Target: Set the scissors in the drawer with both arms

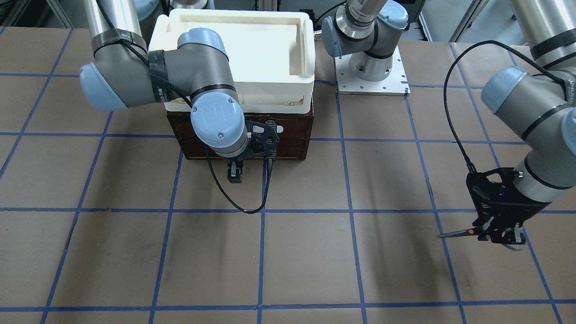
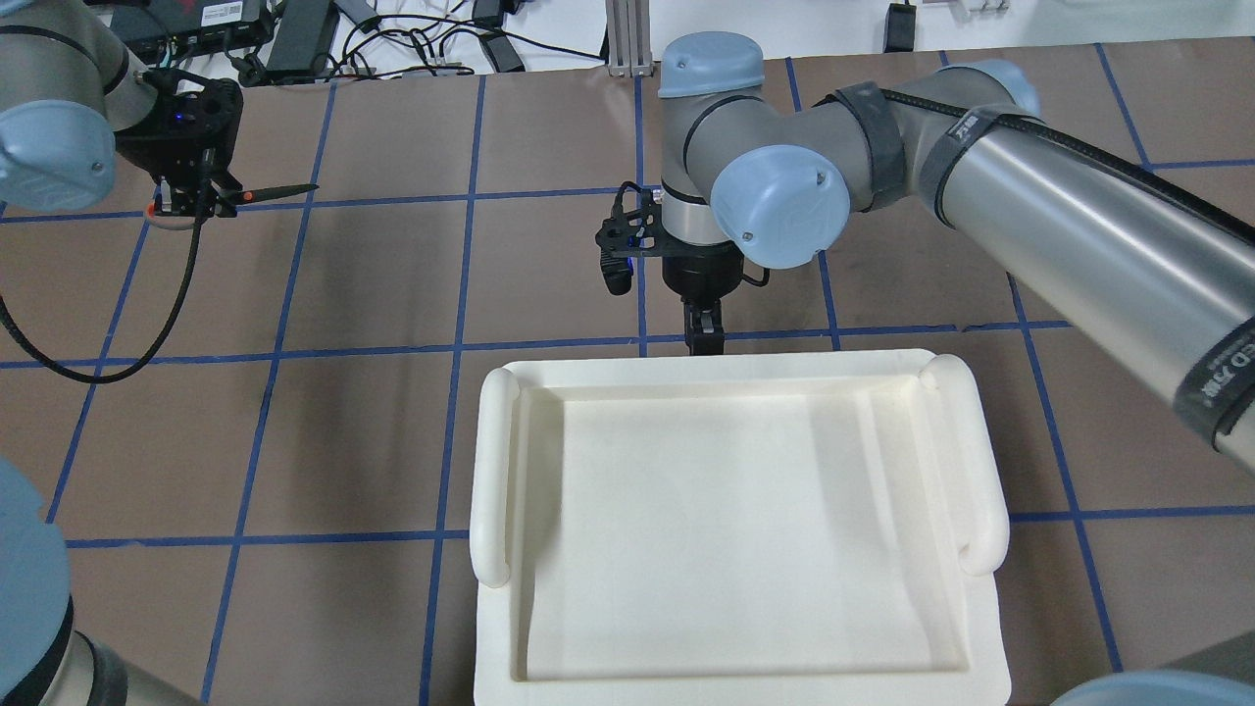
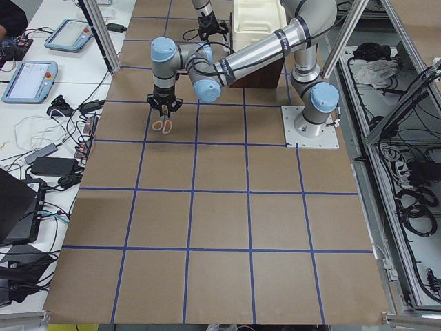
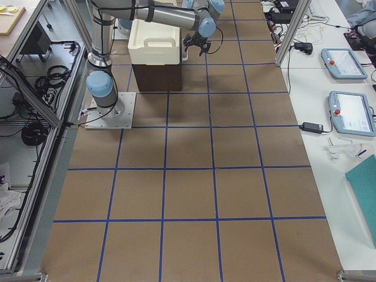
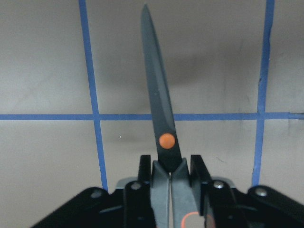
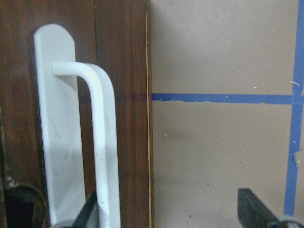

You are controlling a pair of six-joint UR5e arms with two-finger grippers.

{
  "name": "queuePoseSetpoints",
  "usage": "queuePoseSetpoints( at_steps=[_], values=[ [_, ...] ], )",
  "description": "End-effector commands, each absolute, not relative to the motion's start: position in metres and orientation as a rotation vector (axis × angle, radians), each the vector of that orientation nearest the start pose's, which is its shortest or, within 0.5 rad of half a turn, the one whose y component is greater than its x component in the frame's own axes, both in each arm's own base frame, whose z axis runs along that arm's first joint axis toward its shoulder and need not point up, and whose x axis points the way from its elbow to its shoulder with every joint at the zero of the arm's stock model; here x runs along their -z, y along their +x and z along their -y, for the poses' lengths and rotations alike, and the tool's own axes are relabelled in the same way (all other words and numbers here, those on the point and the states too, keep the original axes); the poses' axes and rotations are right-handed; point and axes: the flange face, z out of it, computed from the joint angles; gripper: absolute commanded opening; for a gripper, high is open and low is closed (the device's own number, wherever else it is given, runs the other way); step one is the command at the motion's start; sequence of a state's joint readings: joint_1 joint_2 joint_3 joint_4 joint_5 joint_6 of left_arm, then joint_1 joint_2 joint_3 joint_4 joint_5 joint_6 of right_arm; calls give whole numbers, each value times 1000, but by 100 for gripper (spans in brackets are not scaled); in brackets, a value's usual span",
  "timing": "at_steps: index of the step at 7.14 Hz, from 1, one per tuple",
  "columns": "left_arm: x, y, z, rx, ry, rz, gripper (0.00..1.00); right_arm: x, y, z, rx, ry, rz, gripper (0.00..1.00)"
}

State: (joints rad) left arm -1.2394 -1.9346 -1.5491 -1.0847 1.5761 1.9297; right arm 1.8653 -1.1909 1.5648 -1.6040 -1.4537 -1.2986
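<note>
Pinched the scissors (image 1: pixel 459 232) by their handles in the left end effector (image 1: pixel 499 234), above the surface (image 1: pixel 315 252), blades together and level, well apart from the drawer (image 1: pixel 292 135). Hung the right end effector (image 1: pixel 235 173), fingers (image 6: pixel 254 213) spread, just before the drawer's white bar handle (image 6: pixel 102 142), beneath the cream tray (image 1: pixel 234 45).

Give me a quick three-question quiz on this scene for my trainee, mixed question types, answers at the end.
1. True or false: the right gripper holds the scissors.
2. What sits on the drawer unit? A) cream tray B) tablet C) nothing.
3. Fill in: the right gripper's jaws stand ___ near the white handle.
Key: 1 false, the left gripper holds them; 2 A; 3 open.
</note>
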Motion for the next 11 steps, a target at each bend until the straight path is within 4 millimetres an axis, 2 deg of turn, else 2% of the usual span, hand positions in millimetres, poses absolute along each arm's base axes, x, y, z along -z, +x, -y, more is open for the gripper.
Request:
queuePoseSetpoints(
  at_steps=[1,6,11],
  values=[
    [-342,81,642,-85,-2343,2284,0,-286,308,516,-352,-2017,-2016,100],
    [-341,81,642,-82,-2342,2284,0,-285,308,516,-348,-2018,-2014,100],
    [-339,81,641,-77,-2338,2280,0,-287,310,526,-263,-2068,-2047,100]
  ],
)
